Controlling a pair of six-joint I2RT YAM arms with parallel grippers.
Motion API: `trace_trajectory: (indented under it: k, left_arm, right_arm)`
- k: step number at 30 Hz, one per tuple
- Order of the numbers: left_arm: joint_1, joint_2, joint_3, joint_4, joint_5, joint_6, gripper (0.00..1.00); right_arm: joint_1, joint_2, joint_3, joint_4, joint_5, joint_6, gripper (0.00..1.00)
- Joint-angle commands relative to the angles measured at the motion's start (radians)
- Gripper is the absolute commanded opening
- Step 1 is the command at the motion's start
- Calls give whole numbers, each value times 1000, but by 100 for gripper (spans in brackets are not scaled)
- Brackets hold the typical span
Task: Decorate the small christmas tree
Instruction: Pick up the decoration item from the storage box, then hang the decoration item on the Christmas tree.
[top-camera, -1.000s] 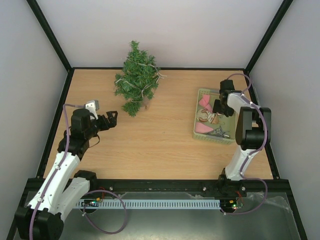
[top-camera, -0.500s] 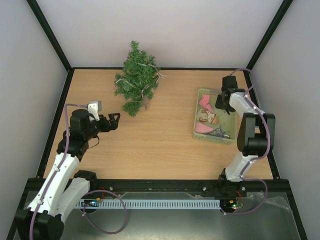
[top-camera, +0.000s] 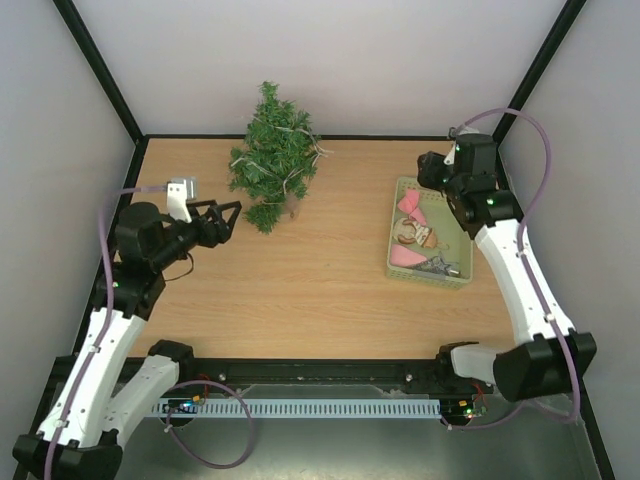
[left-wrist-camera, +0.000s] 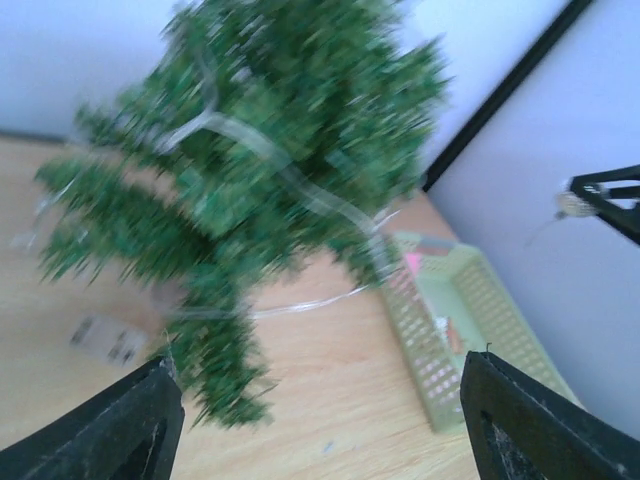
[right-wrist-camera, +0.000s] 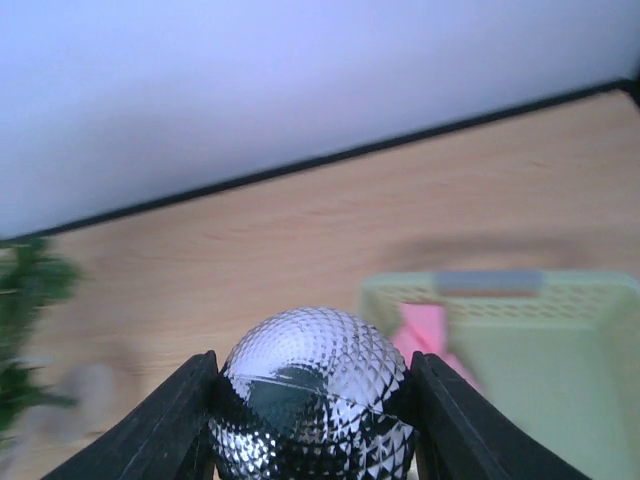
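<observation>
The small christmas tree (top-camera: 275, 160) stands at the back of the table, left of centre, with a thin pale string wound through its branches. In the left wrist view the tree (left-wrist-camera: 250, 150) fills much of the picture, blurred. My left gripper (top-camera: 226, 216) hovers just left of its lower branches, and that gripper (left-wrist-camera: 325, 360) is open with nothing between the fingers. My right gripper (top-camera: 430, 170) is raised over the back edge of the green basket (top-camera: 392, 250). It (right-wrist-camera: 312, 362) is shut on a faceted silver ball ornament (right-wrist-camera: 312, 400).
The green basket (right-wrist-camera: 560, 300) at the right holds pink pieces (top-camera: 409, 206), a round ornament (top-camera: 408, 233) and a grey piece (top-camera: 440, 265). A small white tag (left-wrist-camera: 110, 340) lies by the tree's foot. Black frame posts and pale walls enclose the table.
My right arm has risen out of the basket with the silver ball and swung toward the back. My left gripper has moved up and right toward the tree, its jaws a little wider.
</observation>
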Motion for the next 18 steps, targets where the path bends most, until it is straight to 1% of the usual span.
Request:
trace_trajectory:
  k: [1, 5, 8, 13, 16, 18]
  left_arm:
    - [-53, 12, 111, 32, 60, 0, 75]
    - [-106, 51, 183, 55, 74, 15, 69]
    - [-136, 71, 197, 104, 101, 15, 65]
    - [-197, 102, 184, 160, 89, 43, 59]
    - [-234, 120, 152, 206, 72, 26, 56]
    - [-270, 130, 121, 234, 45, 15, 55]
  right_arm:
    - [83, -86, 18, 104, -135, 66, 41]
    - [159, -131, 38, 181, -205, 133, 41]
    - [217, -155, 30, 260, -270, 192, 41]
    - [298, -171, -33, 420, -342, 297, 41]
    - [359, -141, -36, 459, -380, 305, 41]
    - [395, -124, -43, 496, -394, 340, 41]
